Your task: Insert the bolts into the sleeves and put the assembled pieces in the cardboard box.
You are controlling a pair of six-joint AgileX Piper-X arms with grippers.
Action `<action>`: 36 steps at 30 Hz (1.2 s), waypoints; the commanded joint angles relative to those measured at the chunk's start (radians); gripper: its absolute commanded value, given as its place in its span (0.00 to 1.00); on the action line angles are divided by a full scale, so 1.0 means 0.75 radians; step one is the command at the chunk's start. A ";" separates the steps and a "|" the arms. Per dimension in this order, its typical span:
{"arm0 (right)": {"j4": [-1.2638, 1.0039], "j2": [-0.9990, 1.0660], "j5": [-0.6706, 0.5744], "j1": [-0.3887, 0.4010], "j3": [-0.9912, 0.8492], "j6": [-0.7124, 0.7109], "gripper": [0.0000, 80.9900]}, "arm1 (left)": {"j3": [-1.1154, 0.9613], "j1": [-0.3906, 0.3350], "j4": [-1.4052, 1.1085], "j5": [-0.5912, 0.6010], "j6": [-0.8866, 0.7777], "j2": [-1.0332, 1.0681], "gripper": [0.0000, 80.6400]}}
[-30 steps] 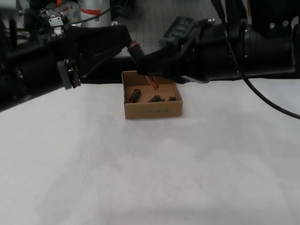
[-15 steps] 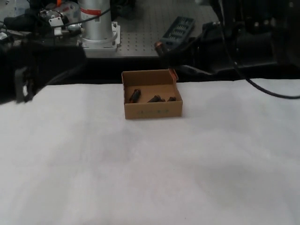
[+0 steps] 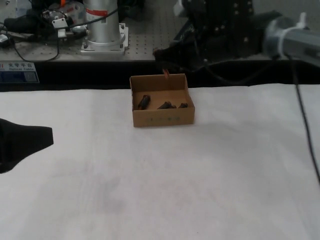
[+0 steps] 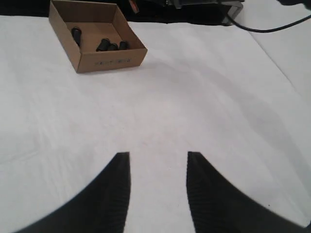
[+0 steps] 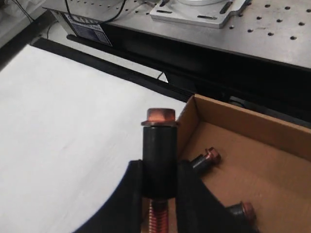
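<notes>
The right tool grips a sleeved bolt upright just above the cardboard box's rim. Several assembled pieces lie inside the box. The left tool, fingers spread, hovers over the table, well apart from the box.

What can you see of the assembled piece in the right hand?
The assembled piece is a smooth black sleeve with a copper-coloured bolt through it: the flanged hex head sits against one end, the threaded tip sticks out of the other. The right hand clamps the sleeve's sides between its two fingers, the piece lying along them. It is held in the air by the rim of the cardboard box, touching nothing else.
</notes>
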 commanded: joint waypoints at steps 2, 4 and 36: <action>0.089 0.103 0.018 -0.017 -0.145 0.001 0.03 | -0.006 0.003 0.019 -0.027 0.027 -0.034 0.35; 0.146 0.173 0.020 -0.019 -0.221 0.001 0.03 | -0.006 0.003 0.019 -0.027 0.027 -0.034 0.35; 0.308 0.261 0.061 -0.027 -0.351 -0.094 0.44 | -0.006 0.003 0.019 -0.057 0.034 -0.034 0.35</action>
